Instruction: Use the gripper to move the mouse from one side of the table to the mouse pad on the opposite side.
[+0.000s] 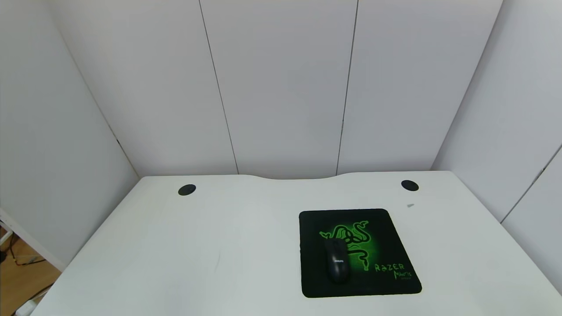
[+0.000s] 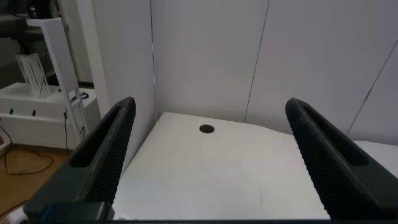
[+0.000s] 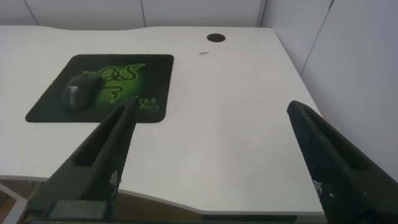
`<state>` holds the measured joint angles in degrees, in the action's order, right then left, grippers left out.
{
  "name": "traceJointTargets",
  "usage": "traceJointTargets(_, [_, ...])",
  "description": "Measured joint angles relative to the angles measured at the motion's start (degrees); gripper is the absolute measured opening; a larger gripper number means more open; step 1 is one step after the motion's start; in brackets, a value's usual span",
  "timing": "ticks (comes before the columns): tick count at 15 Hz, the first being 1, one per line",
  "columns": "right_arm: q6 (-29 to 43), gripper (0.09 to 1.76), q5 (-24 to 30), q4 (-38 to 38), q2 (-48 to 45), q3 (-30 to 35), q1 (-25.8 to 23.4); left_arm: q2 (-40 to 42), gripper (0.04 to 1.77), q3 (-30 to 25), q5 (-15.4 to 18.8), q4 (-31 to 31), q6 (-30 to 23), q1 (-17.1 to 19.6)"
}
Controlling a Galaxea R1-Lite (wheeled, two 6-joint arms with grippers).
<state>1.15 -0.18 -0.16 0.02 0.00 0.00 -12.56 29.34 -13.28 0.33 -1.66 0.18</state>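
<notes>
The black mouse (image 1: 336, 261) lies on the black mouse pad (image 1: 386, 281) with the green snake logo, on the right half of the white table (image 1: 175, 254). The mouse sits on the pad's left part, beside the logo. It also shows in the right wrist view (image 3: 79, 92) on the pad (image 3: 56, 106). Neither arm shows in the head view. My left gripper (image 2: 211, 134) is open and empty, held back off the table's near left side. My right gripper (image 3: 211, 134) is open and empty, back off the table's near right corner, well apart from the mouse.
Two round black grommets (image 1: 187, 189) (image 1: 409, 185) sit near the table's curved back edge. A small grey mark (image 1: 410, 205) lies behind the pad. White wall panels close in the back and both sides. A white stand (image 2: 59, 56) is off the table's left.
</notes>
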Motion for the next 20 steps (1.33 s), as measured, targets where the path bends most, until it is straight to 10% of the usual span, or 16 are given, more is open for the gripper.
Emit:
traceJointTargets(7, [0.00,1.71,0.00,0.00,0.00,0.00,0.00,11.62,1.72,-5.69,5.38,-9.22,-0.01,-0.28])
traceJointTargets(13, [0.00,1.71,0.00,0.00,0.00,0.00,0.00,12.67,1.72,-21.49,6.96,-18.20,0.49,-0.28])
traceJointTargets(20, [-0.02,1.71,0.02,0.00,0.00,0.00,0.00,12.71,1.72,-28.86,12.46,-4.29,-0.28,-0.28])
